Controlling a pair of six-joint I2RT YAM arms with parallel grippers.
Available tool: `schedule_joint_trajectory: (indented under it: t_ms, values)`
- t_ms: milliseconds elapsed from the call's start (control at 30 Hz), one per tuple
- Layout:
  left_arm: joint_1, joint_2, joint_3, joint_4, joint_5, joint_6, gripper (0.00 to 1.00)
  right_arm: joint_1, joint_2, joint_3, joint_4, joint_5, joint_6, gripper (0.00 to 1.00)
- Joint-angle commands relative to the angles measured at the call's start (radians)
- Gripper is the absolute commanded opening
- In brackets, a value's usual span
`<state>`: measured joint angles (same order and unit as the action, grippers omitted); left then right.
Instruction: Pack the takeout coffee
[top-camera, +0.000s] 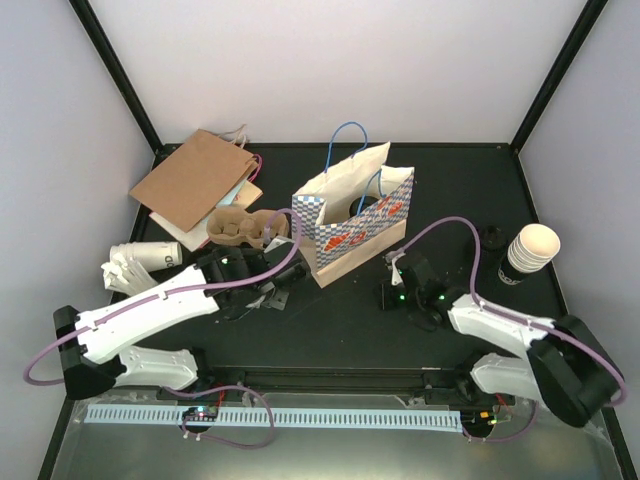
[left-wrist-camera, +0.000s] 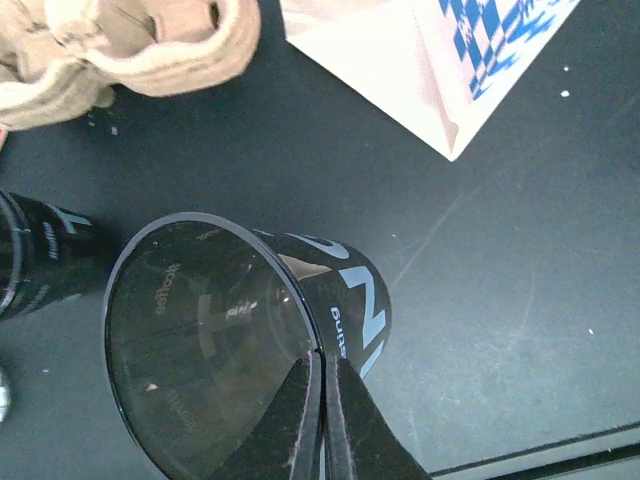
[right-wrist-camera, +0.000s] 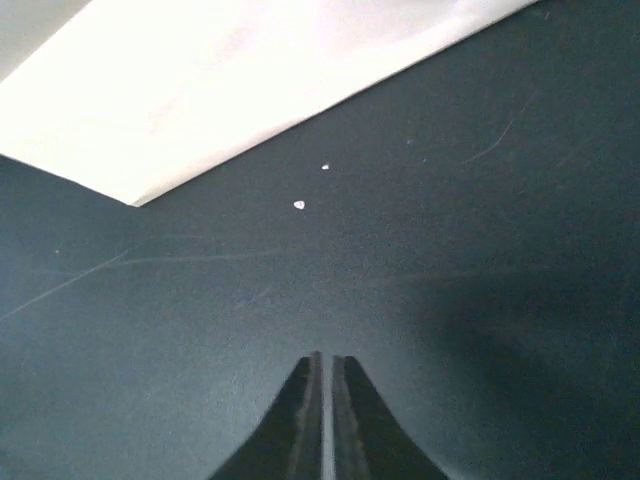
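The left gripper (left-wrist-camera: 322, 358) has its slim black fingers pressed together on the thin rim of a takeout coffee cup (left-wrist-camera: 345, 285), one finger inside the mouth and one outside. The cup is glossy black with pale blue lettering on its tapered wall, and it is tipped over so that its round mouth faces the wrist camera. It is held well above the matte black desk (right-wrist-camera: 450, 250), between the moulded pulp carrier (left-wrist-camera: 150, 40) and the checked paper bag (left-wrist-camera: 440, 60). The carrier is beige, rough and fibrous, with rounded lobes. The bag has a crisp folded corner, plain cream paper below and blue-and-white checks above. A second black cup (left-wrist-camera: 40, 262) shows at the left edge of the left wrist view, cut off by the frame.

The right gripper (right-wrist-camera: 323, 358) hovers above bare desk with its two pointed fingers drawn almost together and nothing between them. A pale, smooth side of the bag lies ahead of it, and two small white specks dot the scuffed surface.

From above, a stack of nested cups (top-camera: 530, 248) stands at the right with a cream interior showing. A flat brown paper bag (top-camera: 195, 178) lies at the far left.
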<state>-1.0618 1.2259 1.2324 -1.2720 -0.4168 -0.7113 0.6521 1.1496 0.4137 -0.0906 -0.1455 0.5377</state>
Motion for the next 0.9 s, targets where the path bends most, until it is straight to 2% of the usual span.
schedule_joint_trajectory:
  t_ms: [0,400,867]
  values:
    - [-0.004,-0.04,-0.067,0.125,0.069,0.015,0.02,0.01,0.116,0.061,0.115,-0.035,0.012,0.01]
    - [-0.006,-0.094,-0.198,0.194,0.121,0.043,0.02,0.009,0.433,0.172,0.311,-0.058,0.128,0.01]
    - [-0.007,-0.118,-0.254,0.232,0.135,0.115,0.02,0.009,0.705,0.421,0.299,-0.01,0.149,0.01]
